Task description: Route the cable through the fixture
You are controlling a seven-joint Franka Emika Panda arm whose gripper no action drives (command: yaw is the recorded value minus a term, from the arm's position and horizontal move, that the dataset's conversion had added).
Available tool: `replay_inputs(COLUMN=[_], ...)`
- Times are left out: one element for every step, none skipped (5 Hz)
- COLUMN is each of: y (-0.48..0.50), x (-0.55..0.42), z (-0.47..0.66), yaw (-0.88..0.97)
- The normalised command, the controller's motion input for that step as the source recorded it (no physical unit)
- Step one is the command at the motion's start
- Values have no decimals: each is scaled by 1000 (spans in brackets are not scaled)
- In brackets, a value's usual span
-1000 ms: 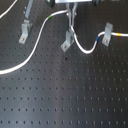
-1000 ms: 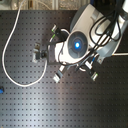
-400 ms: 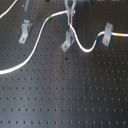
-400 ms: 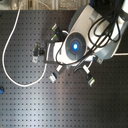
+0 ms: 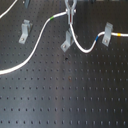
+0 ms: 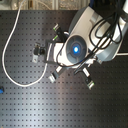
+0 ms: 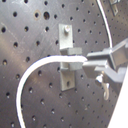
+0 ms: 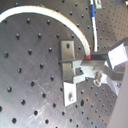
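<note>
The cable is a long white cord. It runs from the first exterior view's left edge up past a green band to my gripper, which is shut on it. Beyond the gripper it sags, then rises past a blue band through the right fixture to a yellow band. The middle fixture stands just below the gripper. In the first wrist view the held cable arches across that fixture into the gripper. The second wrist view shows the same cable, fixture and gripper.
A third fixture stands at the first exterior view's left, apart from the cable. In the second exterior view the arm body hides the gripper. A cable loop lies at the second exterior view's left. The perforated black board carries everything.
My gripper, with the cable in it, has moved a little up in the first exterior view. The cable's loop beside it has not visibly moved.
</note>
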Motion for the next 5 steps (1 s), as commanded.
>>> replay_inputs(y=[18,22,93,140,194], x=[-165,-88,-6,-168,-64], z=[41,-1,2,388,236], yaw=[-46,0,17,0,11])
